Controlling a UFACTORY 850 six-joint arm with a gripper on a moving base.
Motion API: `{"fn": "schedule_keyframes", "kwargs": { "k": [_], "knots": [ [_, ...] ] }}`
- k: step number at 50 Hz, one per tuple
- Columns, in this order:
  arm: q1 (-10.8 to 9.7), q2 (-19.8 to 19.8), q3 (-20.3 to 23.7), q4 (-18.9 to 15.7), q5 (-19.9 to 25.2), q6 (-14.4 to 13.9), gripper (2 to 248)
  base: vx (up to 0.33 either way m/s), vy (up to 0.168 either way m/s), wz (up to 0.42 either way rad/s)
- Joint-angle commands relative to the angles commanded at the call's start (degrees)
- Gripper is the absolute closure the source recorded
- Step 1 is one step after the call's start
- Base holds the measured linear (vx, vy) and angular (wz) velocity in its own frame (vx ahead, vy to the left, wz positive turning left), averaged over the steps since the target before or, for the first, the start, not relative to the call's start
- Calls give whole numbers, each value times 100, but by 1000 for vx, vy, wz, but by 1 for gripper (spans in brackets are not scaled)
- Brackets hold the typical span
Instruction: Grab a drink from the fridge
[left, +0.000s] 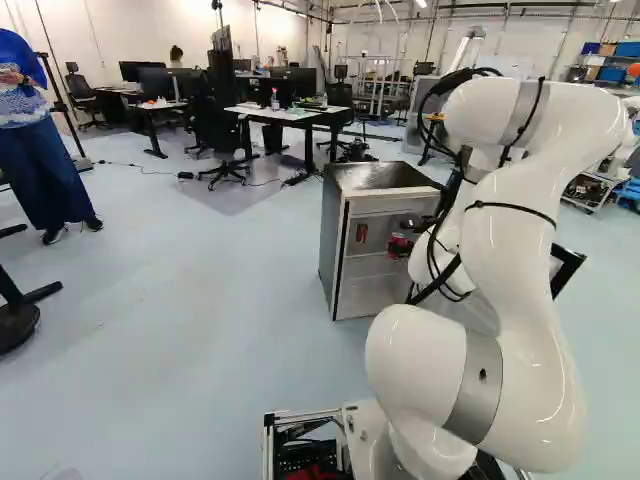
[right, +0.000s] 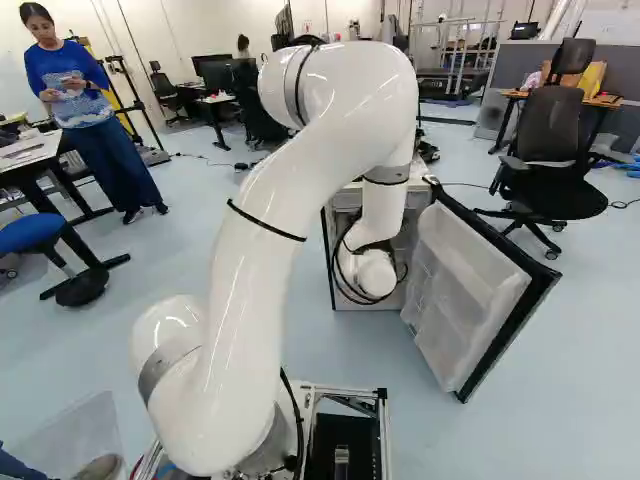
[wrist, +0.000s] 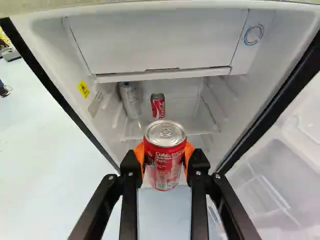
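So I've got my fingers (wrist: 131, 172) closed around a red Coke can (wrist: 165, 157), one orange pad pressing each side, and it's upright just outside the mouth of the open fridge (left: 335, 250). My guess is I hold it by the sides because the wall is round and smooth, and a squeeze from both sides stops it rolling out; too hard and it could dent. Keeping it level seems sensible too. The fridge door (right: 470, 290) stands wide, which I reckon is there to give me room to back out. Only the wrist view clearly shows my grip, plus another red can (wrist: 158, 105) and a silver container (wrist: 131, 100) further in on the shelf (wrist: 192, 134). The left base view catches my can small, in front of the fridge, but my arm (left: 510, 240) hides most of the door. The right base view gives me the door's inside, no can at all.
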Motion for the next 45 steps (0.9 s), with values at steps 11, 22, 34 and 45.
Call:
{"fn": "schedule_keyframes", "kwargs": {
  "k": [11, 22, 34, 45],
  "knots": [
    [-77, 419, 456, 0, 0, 0, 153, 0, 0, 0],
    [-119, 804, 829, 0, 0, 0, 153, 0, 0, 0],
    [-125, 1096, 1007, 0, 0, 0, 153, 0, 0, 0],
    [-124, 1322, 1095, 0, 0, 0, 153, 0, 0, 0]
  ]
}}
